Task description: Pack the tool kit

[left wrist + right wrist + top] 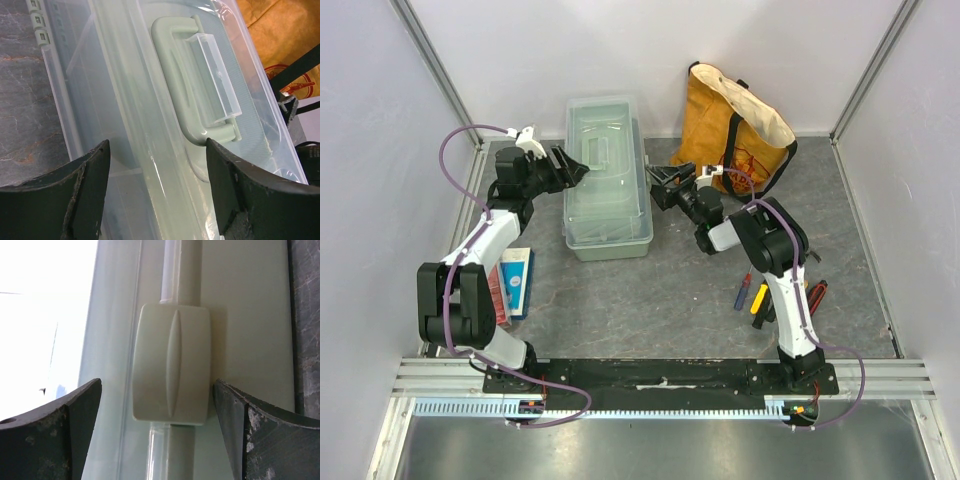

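Observation:
The pale green toolbox [607, 180] with a clear lid stands closed at the back middle of the table. My left gripper [578, 170] is closed on the left side of its lid; the left wrist view shows the lid [150, 125] and folded handle [195, 85] between the fingers. My right gripper [660, 183] is open at the box's right side. The right wrist view shows the box's side latch [171, 362] between the open fingers, untouched. A few small red, yellow and black-handled hand tools [760, 297] lie on the table at the right.
A mustard-yellow tote bag [730, 125] stands behind the right gripper, against the back wall. Flat red and blue packets [512, 283] lie at the left by the left arm. White walls close in the left, back and right sides.

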Motion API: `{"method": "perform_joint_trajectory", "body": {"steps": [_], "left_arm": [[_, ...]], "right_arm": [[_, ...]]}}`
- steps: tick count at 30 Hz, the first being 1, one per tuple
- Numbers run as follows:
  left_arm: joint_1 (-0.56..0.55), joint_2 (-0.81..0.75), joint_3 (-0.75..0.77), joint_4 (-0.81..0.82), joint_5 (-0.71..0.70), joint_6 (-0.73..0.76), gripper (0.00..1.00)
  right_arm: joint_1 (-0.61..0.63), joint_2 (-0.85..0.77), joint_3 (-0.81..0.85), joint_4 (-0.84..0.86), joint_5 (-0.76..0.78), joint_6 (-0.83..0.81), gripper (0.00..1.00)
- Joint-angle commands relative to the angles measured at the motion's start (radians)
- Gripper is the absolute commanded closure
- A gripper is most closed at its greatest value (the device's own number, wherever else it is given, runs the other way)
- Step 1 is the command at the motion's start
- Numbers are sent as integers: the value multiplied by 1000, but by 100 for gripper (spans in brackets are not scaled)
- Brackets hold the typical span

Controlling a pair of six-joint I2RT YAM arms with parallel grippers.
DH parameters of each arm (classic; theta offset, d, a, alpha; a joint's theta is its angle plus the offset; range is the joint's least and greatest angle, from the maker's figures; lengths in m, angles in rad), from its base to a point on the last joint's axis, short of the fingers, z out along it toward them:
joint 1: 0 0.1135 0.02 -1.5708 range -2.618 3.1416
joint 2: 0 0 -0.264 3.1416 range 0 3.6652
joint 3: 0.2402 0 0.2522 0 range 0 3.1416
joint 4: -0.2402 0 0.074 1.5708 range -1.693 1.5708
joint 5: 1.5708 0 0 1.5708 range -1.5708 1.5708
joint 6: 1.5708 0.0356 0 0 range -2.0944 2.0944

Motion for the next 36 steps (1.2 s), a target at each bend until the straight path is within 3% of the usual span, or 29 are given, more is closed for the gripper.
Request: {"method": "perform_joint_trajectory", "body": {"steps": [1,4,10,26,36], "left_arm": [[-199,133,-121,-441,432,14,24],[-198,142,-111,-435,449,11,24],[-199,151,-107,-437,464,11,24],[-204,158,-123,-460,424,27,25],[-204,159,-109,-513,358,73,26]], "right_arm": [[176,96,109,339,-337,222,2],[182,123,134,397,-337,282,2],[189,75,157,342,-394,185,2],[214,38,183,388,-403,158,61],[226,-75,125,84,-394,-94,71]]}}
